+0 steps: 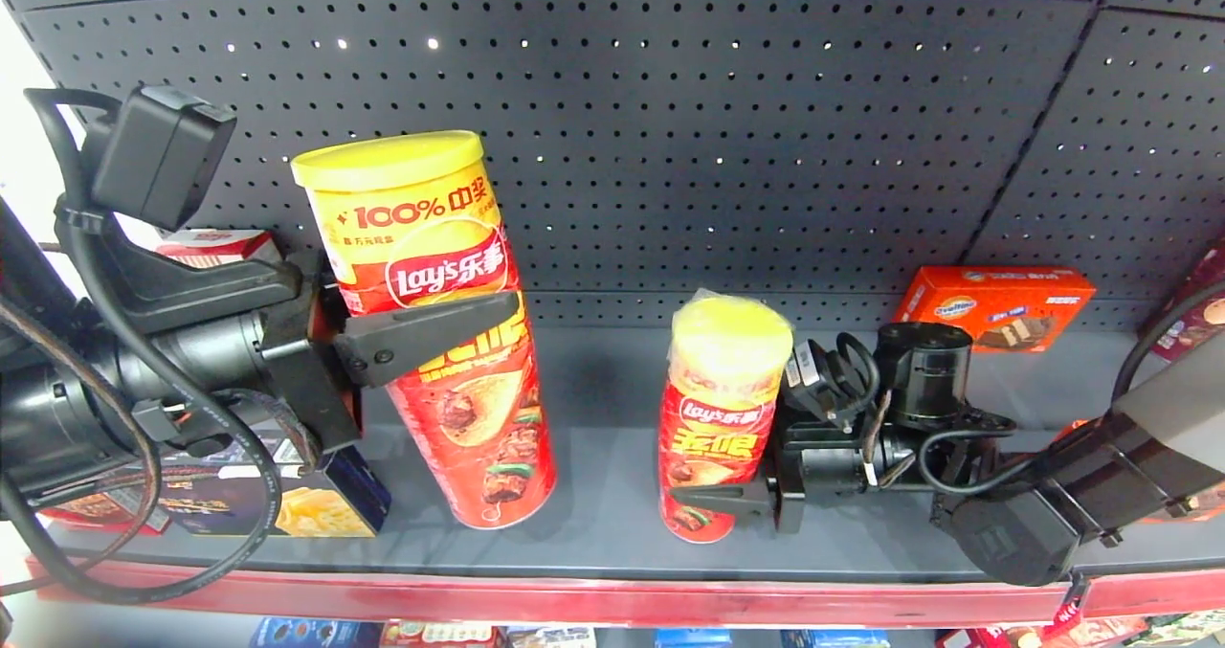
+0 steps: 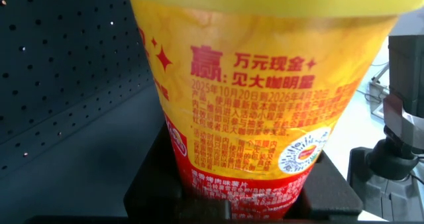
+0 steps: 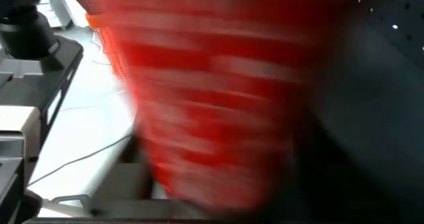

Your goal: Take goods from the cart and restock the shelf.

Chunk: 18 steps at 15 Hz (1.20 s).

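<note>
In the right wrist view the small can is a red blur, its print unreadable. In the left wrist view the tall can has its lid cut by the picture's edge. In the head view the left arm covers most of a dark blue box at lower left, the right gripper has its far jaw hidden behind the small can, and a dark red pack is cut by the right edge.

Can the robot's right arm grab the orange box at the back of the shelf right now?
Probably not yet. The right claw is opening around the short can, so it is not clear of it yet. Otherwise nothing seems to block the orange box behind it.
</note>
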Tool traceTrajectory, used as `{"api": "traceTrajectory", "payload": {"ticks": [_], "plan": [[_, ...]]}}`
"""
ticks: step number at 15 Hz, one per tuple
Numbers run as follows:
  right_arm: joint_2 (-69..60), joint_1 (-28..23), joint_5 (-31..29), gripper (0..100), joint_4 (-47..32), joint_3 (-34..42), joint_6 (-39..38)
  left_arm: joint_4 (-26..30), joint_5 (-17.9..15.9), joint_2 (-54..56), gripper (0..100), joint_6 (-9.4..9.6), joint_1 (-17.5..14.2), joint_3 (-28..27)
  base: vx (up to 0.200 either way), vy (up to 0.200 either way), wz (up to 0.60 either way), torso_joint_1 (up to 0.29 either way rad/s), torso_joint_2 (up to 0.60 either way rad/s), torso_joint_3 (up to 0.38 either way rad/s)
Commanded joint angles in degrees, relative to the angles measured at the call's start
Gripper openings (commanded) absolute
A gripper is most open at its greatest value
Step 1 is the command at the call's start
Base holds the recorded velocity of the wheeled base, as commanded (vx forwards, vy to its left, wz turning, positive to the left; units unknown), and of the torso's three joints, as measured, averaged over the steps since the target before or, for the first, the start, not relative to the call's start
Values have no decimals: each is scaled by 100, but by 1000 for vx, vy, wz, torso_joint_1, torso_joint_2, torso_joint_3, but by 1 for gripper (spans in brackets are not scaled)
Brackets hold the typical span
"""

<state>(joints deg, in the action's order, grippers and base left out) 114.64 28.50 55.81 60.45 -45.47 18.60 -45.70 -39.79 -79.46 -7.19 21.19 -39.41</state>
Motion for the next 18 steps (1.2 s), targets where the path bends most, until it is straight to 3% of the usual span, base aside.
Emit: {"api": "traceTrajectory", "payload": {"ticks": [1,18], "plan": [[-38,-82,0,100,2,47,12,0,-2,27,0,-1,8,4,0,0,0,0,0,0],[-583,-556,-9,100,2,504,47,0,15,141,0,-1,-1,206,0,0,0,0,0,0]]}}
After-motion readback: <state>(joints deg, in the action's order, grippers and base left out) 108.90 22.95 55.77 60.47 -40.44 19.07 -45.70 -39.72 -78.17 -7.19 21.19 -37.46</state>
